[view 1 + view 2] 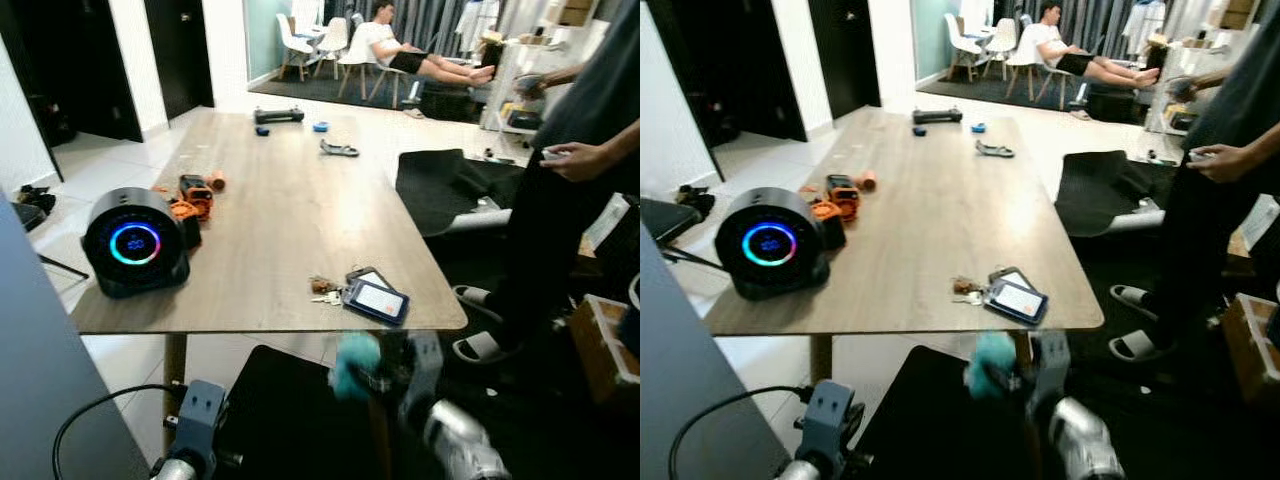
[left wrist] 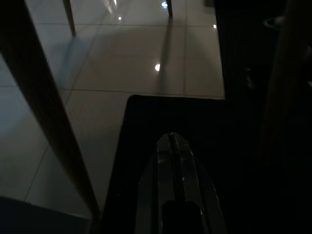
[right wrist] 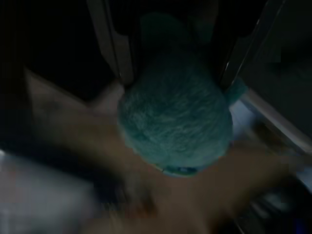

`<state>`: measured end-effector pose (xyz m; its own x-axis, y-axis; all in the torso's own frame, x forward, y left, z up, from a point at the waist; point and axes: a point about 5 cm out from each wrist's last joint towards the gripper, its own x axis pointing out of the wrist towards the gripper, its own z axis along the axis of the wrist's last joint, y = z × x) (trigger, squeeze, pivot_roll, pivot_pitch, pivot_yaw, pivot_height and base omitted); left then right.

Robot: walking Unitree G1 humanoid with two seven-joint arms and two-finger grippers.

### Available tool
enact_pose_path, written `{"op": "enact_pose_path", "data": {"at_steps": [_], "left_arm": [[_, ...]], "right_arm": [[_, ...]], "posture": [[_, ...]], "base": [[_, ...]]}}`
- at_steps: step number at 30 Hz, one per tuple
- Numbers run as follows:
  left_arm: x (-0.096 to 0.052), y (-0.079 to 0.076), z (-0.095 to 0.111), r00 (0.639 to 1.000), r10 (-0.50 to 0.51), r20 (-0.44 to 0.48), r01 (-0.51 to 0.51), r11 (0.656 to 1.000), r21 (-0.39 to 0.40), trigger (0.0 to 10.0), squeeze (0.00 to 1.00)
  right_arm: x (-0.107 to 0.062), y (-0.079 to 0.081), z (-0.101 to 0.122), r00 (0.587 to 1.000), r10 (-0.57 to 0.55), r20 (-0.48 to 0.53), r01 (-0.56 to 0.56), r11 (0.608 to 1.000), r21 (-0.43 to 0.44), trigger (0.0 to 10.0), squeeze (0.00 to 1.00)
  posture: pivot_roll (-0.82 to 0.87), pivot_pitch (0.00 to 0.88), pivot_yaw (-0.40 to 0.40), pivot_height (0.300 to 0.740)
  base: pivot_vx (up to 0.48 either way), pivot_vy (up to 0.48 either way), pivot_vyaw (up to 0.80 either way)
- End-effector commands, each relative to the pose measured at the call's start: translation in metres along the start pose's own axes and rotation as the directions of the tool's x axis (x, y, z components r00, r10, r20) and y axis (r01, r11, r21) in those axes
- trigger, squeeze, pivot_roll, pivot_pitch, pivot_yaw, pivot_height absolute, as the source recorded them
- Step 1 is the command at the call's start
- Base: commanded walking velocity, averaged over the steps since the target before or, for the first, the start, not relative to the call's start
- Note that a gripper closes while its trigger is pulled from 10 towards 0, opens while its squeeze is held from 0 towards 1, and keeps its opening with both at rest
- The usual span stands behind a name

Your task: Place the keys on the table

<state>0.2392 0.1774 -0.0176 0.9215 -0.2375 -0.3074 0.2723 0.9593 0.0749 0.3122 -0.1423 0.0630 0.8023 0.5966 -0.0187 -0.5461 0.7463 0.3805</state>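
Note:
My right gripper (image 1: pixel 375 374) is low, just below and in front of the near edge of the wooden table (image 1: pixel 280 215). It is shut on a teal fluffy keychain ball (image 1: pixel 355 362), and the picture there is blurred. In the right wrist view the ball (image 3: pixel 175 122) sits between the two black fingers (image 3: pixel 114 53); any keys hanging from it are hidden. A small bunch of keys (image 1: pixel 325 290) lies on the table near that edge, beside a dark card holder (image 1: pixel 376 300). My left gripper (image 2: pixel 171 161) hangs shut low in front of the table, over a black mat (image 2: pixel 161 122).
A round black speaker (image 1: pixel 135 243) with a glowing ring stands at the table's near left, with orange tools (image 1: pixel 193 197) behind it. A person (image 1: pixel 570 190) stands close by the table's right side. A black sheet (image 1: pixel 440 185) and a cardboard box (image 1: pixel 605 345) are also on the right.

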Motion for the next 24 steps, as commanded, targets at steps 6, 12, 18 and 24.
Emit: {"op": "enact_pose_path", "data": {"at_steps": [6,12,18,24], "left_arm": [[-0.003,0.002,-0.003,1.0,-0.015,-0.004,0.015,1.0,0.016,10.0,0.0],[-0.005,0.0,-0.005,1.0,-0.013,-0.006,0.013,1.0,0.01,10.0,0.0],[-0.006,0.001,-0.004,1.0,-0.01,-0.002,0.01,1.0,0.009,10.0,0.0],[-0.006,0.002,-0.004,1.0,-0.007,-0.004,0.007,1.0,0.01,10.0,0.0]], "right_arm": [[0.011,0.0,0.016,0.997,0.057,-0.048,-0.061,0.994,-0.089,10.0,0.0],[-0.004,-0.013,-0.007,0.989,-0.098,-0.115,0.086,0.991,-0.098,10.0,0.0],[-0.003,-0.01,0.01,0.997,-0.078,-0.009,0.078,0.997,-0.027,10.0,0.0],[-0.002,-0.002,0.006,0.998,0.043,-0.038,-0.043,0.999,-0.013,10.0,0.0]], "posture": [[0.09,0.0,-0.041,0.74],[0.1,0.0,-0.046,0.74],[0.09,0.001,-0.037,0.74],[0.09,0.002,-0.04,0.74]], "base": [[0.0,0.0,0.0],[0.0,0.0,0.0],[0.0,0.0,0.0],[0.0,0.0,0.0]]}}
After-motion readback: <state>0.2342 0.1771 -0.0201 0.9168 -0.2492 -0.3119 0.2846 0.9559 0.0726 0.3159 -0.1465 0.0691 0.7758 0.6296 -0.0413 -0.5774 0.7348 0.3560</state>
